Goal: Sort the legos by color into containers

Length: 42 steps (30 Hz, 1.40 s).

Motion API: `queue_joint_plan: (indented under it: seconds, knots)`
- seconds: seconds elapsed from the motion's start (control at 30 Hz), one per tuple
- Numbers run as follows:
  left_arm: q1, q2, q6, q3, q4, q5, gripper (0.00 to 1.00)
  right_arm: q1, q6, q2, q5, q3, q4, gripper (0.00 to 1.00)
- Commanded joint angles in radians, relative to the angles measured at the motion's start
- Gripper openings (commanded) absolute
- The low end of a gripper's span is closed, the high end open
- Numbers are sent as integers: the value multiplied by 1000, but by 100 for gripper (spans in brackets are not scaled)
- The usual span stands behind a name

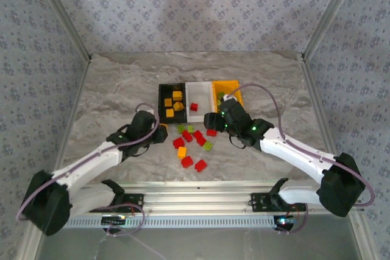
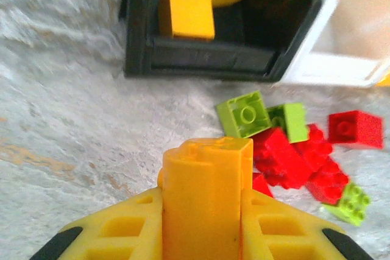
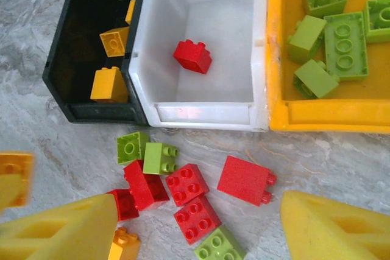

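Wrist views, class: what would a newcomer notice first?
The row of bins: black bin holding orange-yellow bricks, white bin with one red brick, orange-yellow bin holding green bricks. Before them lies a jumble of loose red and green bricks. In the left wrist view, the left claw grips an orange-yellow brick.

The black bin (image 1: 161,98), white bin (image 1: 198,92) and orange-yellow bin (image 1: 231,83) stand wall to wall toward the far edge of the table (image 1: 109,89), with no gap between them. Open surface runs behind them and out to both side edges. Just before their near walls, loose bricks (image 1: 190,141) crowd the middle, hemmed in by the left gripper (image 1: 159,133) and right gripper (image 1: 213,121). A bare strip lies along the near edge.
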State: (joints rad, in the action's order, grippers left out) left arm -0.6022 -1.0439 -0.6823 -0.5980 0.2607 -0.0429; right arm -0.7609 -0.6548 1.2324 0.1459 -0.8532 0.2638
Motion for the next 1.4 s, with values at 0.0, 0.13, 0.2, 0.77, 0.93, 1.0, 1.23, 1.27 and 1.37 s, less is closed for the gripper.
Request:
queue_joint_plan:
  seconds: [0.0,0.13,0.2,0.77,0.93,1.0,1.23,1.27,1.37]
  knots:
    - [54,7,51,-84,76,2,22,5,-33,-23,26,32,-6,73]
    - [104,-166,72,-229,5,70,20,5,-53,-17,25,53,-3,73]
    - [105,-275,81,-308,-34,79,20,3,-57,-20,31,58,8,73]
    - [109,-649,76,-616,-35,77,63,-42,-85,-43,2,137,42,77]
    - [69,-490,66,-569,-32,95,78,-106,-34,17,-50,133,46,79]
    - [44,-409,60,-523,-22,104,82,-146,-7,66,-69,117,59,79]
    - [2,-103,23,-296,46,85,100,-295,68,220,-67,48,124,81]
    - [2,-57,15,-261,60,78,100,-314,79,237,-67,39,130,89]
    - [2,73,-8,-173,116,41,100,-359,93,281,-52,17,154,96]
